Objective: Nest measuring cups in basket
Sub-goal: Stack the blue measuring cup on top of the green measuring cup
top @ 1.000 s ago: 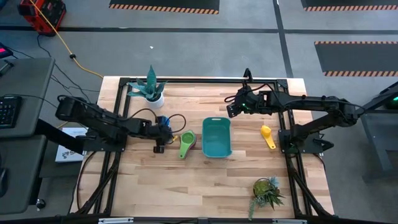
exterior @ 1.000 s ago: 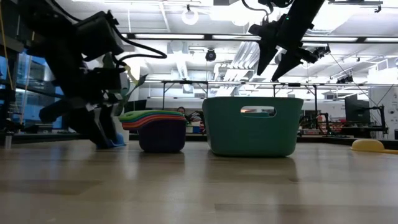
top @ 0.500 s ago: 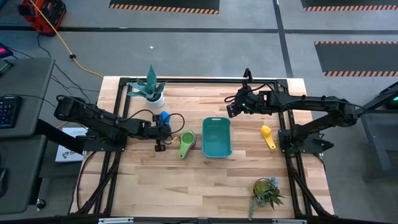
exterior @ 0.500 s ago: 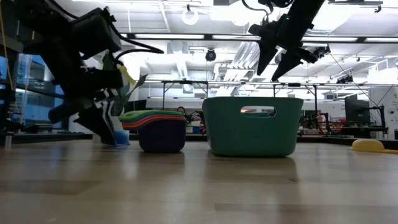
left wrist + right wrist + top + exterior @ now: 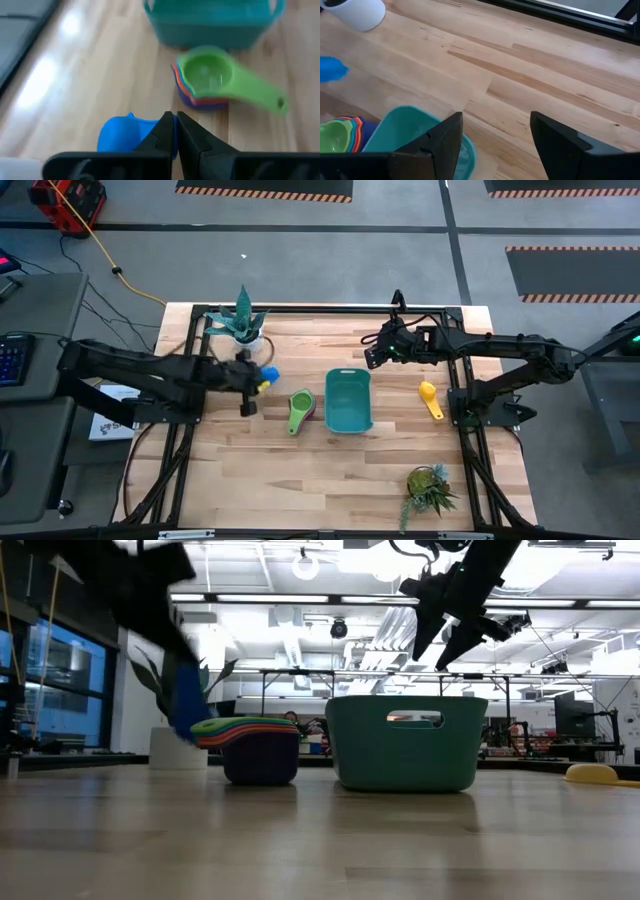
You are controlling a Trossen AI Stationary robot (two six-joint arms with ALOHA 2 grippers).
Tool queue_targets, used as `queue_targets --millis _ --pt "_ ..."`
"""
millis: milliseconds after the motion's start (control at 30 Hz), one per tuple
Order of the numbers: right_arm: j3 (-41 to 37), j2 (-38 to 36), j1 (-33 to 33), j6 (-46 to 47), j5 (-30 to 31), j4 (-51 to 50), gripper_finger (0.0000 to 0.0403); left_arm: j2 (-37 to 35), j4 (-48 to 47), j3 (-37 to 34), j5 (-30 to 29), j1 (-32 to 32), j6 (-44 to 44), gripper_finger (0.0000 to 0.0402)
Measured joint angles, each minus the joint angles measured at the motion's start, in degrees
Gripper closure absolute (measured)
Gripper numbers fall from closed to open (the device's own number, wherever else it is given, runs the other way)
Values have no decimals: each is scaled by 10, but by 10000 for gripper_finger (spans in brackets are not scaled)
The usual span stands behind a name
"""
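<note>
A blue measuring cup hangs clear of the table, clamped between the closed fingers of the left gripper, just near the white plant pot at the table's far left. Its round bowl sits to one side of the fingers; its handle is hidden between them. The left arm reaches in well above the table from the left edge.

Right of it on the wood stands a nested stack of cups, green on top, smooth plastic, its long flat handle pointing toward the near-left. The stack sits just beside the teal basket, a rounded rectangular tub whose long axis runs near to far.

A yellow cup lies well right of the basket. The right gripper hovers above the basket's far end, fingers spread apart.
</note>
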Motion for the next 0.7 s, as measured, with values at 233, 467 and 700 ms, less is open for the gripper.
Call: queue_targets --millis 233,467,700 --pt "0 0 0 0 0 1 179 -68 -12 45 19 14 -65 401" --pt "0 0 0 -21 0 7 179 -104 211 26 56 -19 -287 401" --pt "0 0 0 -58 -7 5 179 -80 388 -69 -222 -188 -498 401"
